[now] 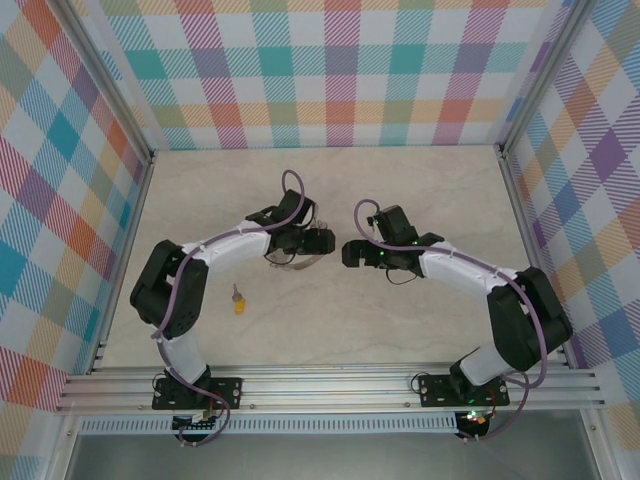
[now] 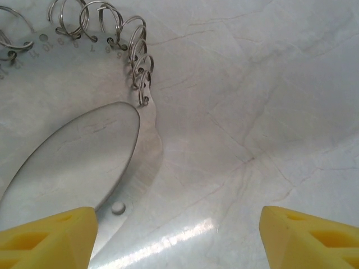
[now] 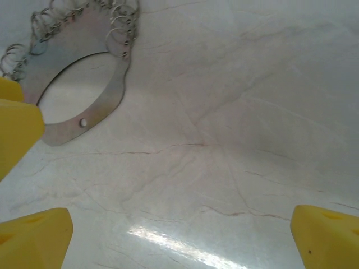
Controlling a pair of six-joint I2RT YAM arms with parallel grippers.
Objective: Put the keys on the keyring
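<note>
The keyring [image 1: 290, 262] is a flat silvery metal loop with several small wire rings along its edge, lying on the table. My left gripper [image 1: 312, 245] hovers over it. In the left wrist view the keyring [image 2: 143, 162] fills the upper left, and my left gripper [image 2: 178, 238] is open, its left yellow finger over the loop's near edge and bare table between the fingers. My right gripper [image 1: 352, 253] stands just right of the left one. It is open [image 3: 182, 238] over bare table, with the keyring [image 3: 109, 101] at upper left. The key [image 1: 238, 301], orange-headed, lies alone on the table near the left arm.
The marble-look tabletop [image 1: 400, 200] is boxed in by checked walls at the back and sides and an aluminium rail [image 1: 330, 385] at the front. A yellow finger [image 3: 17, 129] of the left gripper shows at the left edge of the right wrist view.
</note>
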